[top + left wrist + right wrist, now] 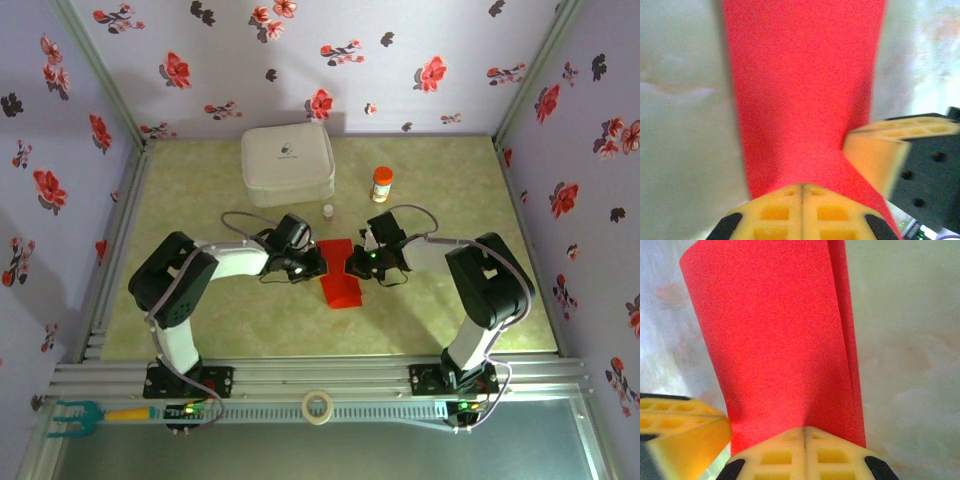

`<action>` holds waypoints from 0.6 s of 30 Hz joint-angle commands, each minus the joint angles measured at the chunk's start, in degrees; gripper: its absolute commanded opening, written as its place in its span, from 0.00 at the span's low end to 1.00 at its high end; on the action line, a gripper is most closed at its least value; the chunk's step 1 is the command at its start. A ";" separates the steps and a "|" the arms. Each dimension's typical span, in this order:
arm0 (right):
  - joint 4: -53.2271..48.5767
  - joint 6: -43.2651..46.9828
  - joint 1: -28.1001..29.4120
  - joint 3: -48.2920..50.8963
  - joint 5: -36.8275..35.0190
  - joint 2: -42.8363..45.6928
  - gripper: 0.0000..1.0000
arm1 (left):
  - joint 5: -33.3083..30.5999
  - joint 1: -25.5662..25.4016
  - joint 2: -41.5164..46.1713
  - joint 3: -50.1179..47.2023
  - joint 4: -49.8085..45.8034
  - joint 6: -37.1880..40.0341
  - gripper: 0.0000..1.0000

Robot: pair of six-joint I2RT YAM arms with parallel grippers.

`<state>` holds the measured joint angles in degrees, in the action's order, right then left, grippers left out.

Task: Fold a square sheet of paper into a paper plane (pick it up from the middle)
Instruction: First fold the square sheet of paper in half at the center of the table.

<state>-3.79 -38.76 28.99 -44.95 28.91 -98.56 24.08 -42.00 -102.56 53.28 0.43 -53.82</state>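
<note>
On the left of the green counter, the left arm bends in toward the middle. Its left pincer is closed on the left edge of the square sheet of paper. In the left wrist view the yellow pads meet flush, with the red sheet running out from between them. The sheet sits mid-counter between the two arms, creased narrower than the white case at the far side. A second layer shows along one edge in the right wrist view. Nearer than the case, a small bottle stands just beyond the sheet. An orange-capped bottle stands farther right. The right pincer is closed on the sheet's right edge, its pads pressed together.
</note>
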 commanded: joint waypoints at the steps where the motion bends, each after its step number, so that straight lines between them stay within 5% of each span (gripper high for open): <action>1: -7.72 0.53 -0.21 2.93 -6.09 -2.33 0.00 | 2.03 -0.34 2.82 0.23 0.52 -1.91 0.05; 18: -7.63 0.39 -0.20 3.17 -6.19 -2.61 0.00 | 1.52 -1.95 -5.07 -8.02 6.10 -1.96 0.03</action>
<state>-3.70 -38.76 28.97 -44.91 28.88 -98.59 27.53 -43.48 -105.10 48.14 9.02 -56.84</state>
